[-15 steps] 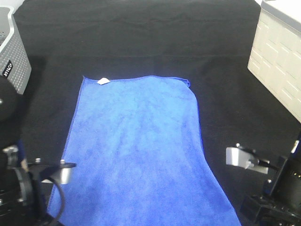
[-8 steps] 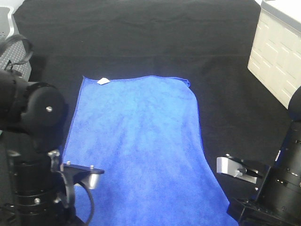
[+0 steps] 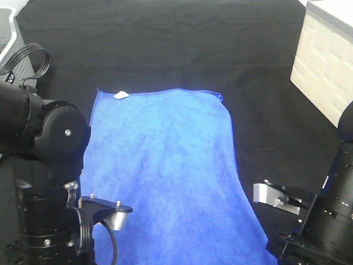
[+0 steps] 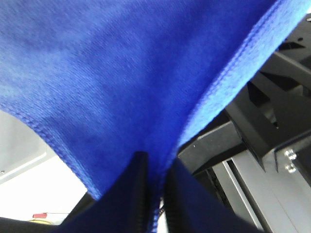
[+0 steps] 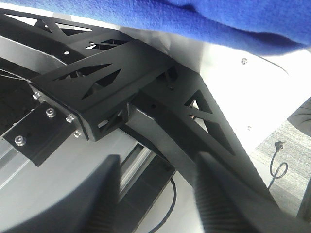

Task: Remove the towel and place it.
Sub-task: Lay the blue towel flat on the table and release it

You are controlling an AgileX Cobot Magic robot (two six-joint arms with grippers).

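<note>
The royal-blue towel [image 3: 165, 165] lies spread on the black table cloth [image 3: 165, 44]. Its white tag [image 3: 121, 95] is at the far left corner and its near end hangs over the table's front edge. In the left wrist view my left gripper [image 4: 156, 160] is shut on the towel's hemmed edge [image 4: 146, 73]. In the right wrist view my right gripper [image 5: 156, 160] is open and empty. It sits just below the towel's hanging edge [image 5: 204, 19] without touching it. In the exterior high view both grippers are hidden; only the left arm [image 3: 44, 165] and right arm [image 3: 331, 221] show.
A white crate [image 3: 325, 61] stands at the right edge of the table and a grey perforated box [image 3: 16, 66] at the far left. Black metal framing [image 5: 97, 97] under the table is close to my right gripper.
The left arm has come down slightly and swung in over the towel's near left corner. The right arm has shifted slightly down. The towel on the table looks unchanged.
</note>
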